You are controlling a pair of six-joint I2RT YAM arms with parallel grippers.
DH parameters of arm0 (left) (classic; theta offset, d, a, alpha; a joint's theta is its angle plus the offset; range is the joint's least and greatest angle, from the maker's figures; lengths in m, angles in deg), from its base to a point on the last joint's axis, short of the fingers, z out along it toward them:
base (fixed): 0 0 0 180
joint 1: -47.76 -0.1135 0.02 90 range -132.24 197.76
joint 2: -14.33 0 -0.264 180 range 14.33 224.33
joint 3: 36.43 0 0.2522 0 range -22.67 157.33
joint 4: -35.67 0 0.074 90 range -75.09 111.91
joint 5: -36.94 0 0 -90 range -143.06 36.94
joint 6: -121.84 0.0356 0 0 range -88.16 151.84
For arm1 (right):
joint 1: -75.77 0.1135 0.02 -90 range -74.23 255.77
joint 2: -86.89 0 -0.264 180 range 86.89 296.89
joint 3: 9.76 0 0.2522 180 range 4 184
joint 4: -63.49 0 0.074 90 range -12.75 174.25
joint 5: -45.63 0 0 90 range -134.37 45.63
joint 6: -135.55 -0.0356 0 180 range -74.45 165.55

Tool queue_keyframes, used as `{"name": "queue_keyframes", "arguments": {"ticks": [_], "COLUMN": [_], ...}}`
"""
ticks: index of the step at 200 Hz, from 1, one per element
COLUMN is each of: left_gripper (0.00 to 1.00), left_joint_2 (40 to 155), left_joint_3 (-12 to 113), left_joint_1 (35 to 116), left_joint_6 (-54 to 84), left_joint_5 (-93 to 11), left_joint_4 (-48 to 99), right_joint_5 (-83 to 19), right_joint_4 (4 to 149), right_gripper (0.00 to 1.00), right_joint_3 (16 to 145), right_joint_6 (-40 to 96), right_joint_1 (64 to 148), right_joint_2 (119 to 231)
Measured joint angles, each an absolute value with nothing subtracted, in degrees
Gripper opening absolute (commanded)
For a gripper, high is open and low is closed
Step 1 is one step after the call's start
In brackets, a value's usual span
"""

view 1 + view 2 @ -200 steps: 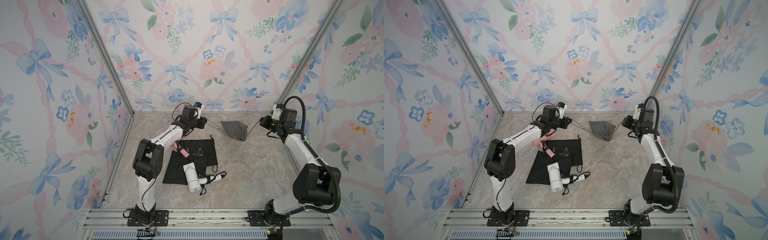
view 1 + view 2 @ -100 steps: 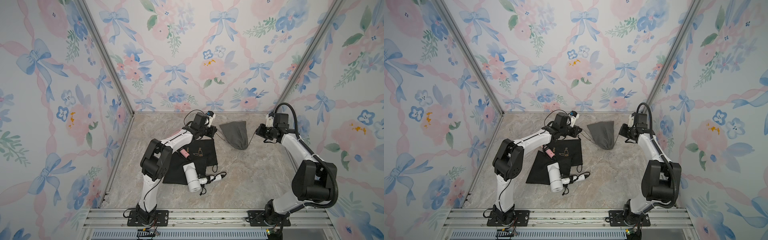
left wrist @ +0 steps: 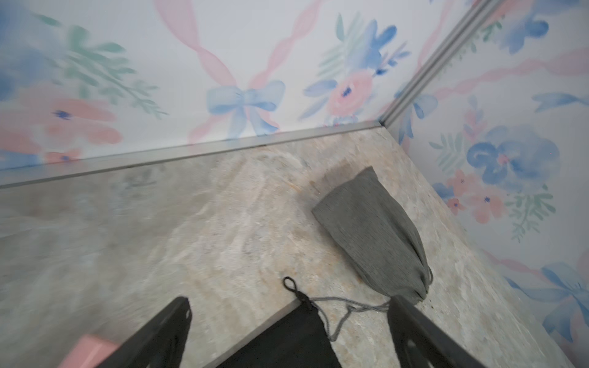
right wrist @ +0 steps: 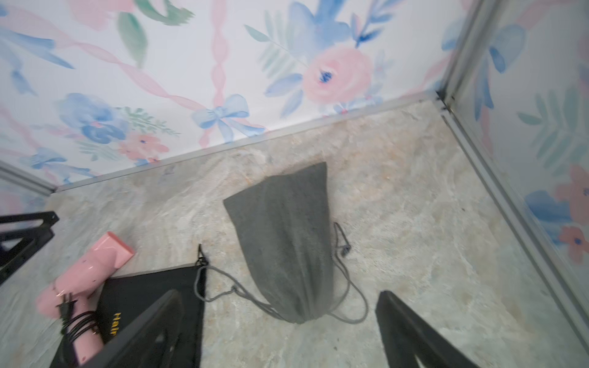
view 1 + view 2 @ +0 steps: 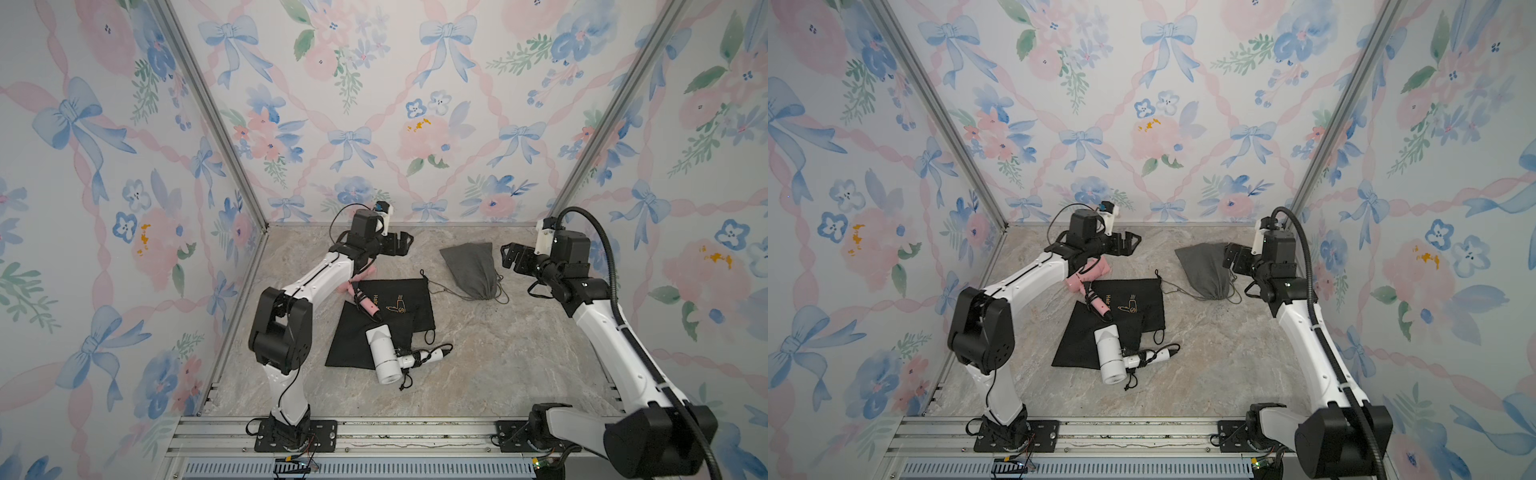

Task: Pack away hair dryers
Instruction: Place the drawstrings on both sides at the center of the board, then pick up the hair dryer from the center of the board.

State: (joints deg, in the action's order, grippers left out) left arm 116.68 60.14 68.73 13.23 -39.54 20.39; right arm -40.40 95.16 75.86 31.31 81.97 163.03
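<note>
**Both grippers open and empty, with two dryers not yet in bags**

Call the back wall (image 5: 415, 124) 12 o'clock. The grey pouch (image 5: 471, 270) lies at 1 o'clock on the table (image 5: 519, 353). It looks fat and its neck is pulled tight, so I think a dryer is inside, but I cannot see one. The left gripper (image 5: 401, 243) hangs at the pouch's 9 o'clock and the right gripper (image 5: 509, 255) at its 3 o'clock. Both have their fingers wide apart and hold nothing, and the pouch's strings (image 5: 446, 286) lie loose. The pink dryer (image 5: 1088, 274) is at 10 o'clock, partly under the left arm (image 5: 324, 274), with its handle on a black pouch (image 5: 405, 293). The white dryer (image 5: 384, 353) is at 7 o'clock on the edge of a second black pouch (image 5: 349, 345). These flat bags are probably for those two dryers. From 3 to 5 o'clock the table is bare, so there is lots of room to move. Behind the grey pouch the wall is near.
</note>
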Motion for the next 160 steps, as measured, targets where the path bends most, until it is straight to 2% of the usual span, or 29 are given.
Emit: {"name": "queue_keyframes", "arguments": {"ticks": [40, 100, 160], "left_gripper": [0.97, 0.95, 0.93], "left_joint_2": [101.44, 84.18, 77.84], "left_joint_3": [46.17, 21.17, 10.61], "left_joint_1": [65.72, 64.63, 64.65], "left_joint_6": [10.5, 2.39, -4.25], "left_joint_5": [-43.28, -44.13, -42.95], "left_joint_4": [20.07, 16.24, 15.78], "right_joint_5": [-39.48, -37.89, -35.68], "right_joint_4": [93.22, 100.48, 105.7], "right_gripper": [1.0, 0.91, 0.86], "right_joint_3": [70.92, 68.47, 66.31], "right_joint_6": [35.81, 45.23, 50.54], "right_joint_1": [95.87, 116.91, 123.38], "right_joint_2": [161.78, 162.59, 169.11]}}
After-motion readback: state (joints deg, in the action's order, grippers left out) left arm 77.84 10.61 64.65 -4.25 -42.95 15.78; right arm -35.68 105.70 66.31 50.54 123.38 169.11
